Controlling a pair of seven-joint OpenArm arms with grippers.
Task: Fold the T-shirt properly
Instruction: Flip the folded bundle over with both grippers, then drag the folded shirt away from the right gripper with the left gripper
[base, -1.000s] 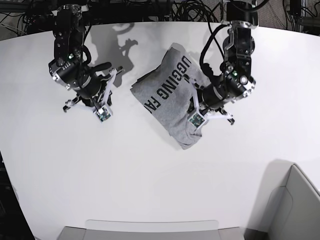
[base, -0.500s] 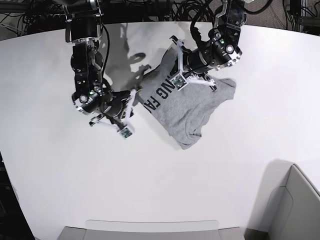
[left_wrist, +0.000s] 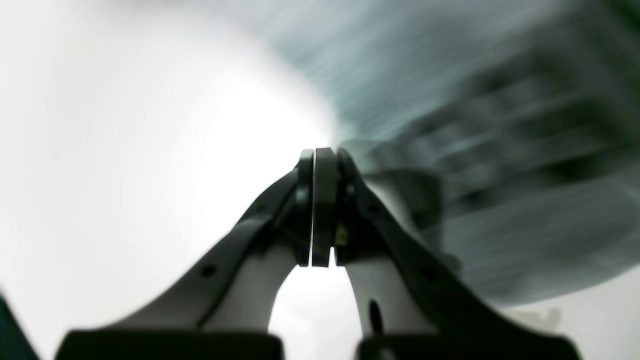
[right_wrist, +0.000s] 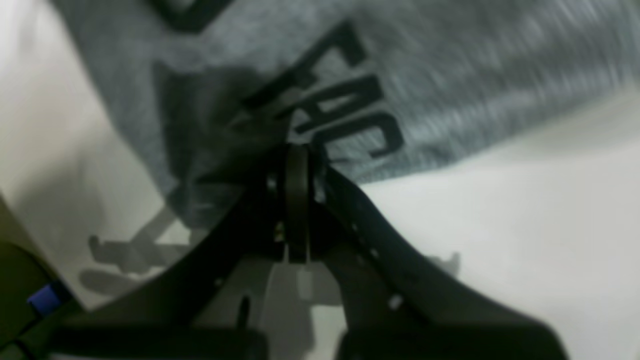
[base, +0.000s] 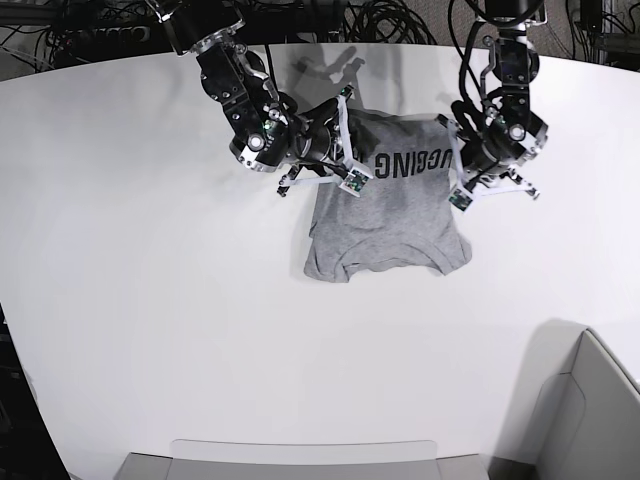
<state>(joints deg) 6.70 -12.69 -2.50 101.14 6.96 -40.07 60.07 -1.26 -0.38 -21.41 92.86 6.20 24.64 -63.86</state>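
The heather-grey T-shirt (base: 390, 220) lies rumpled on the white table (base: 150, 300), with black capitals running upside down near its far edge. My right gripper (base: 322, 150) is shut at the shirt's left edge. In the right wrist view its tips (right_wrist: 297, 150) hover above the T-shirt (right_wrist: 450, 75) beside the lettering. My left gripper (base: 470, 168) is at the shirt's right edge. The blurred left wrist view shows it (left_wrist: 320, 155) shut, with the T-shirt (left_wrist: 500, 125) to its right. No cloth shows between either pair of pads.
A grey box (base: 590, 400) stands at the near right corner. A grey tray edge (base: 300, 455) runs along the near side. Cables (base: 300, 20) lie behind the table's far edge.
The T-shirt has swung from a diagonal lie to square with the table and shifted slightly to the right. The right arm crossed from the left to the shirt. The left arm moved to its right edge.
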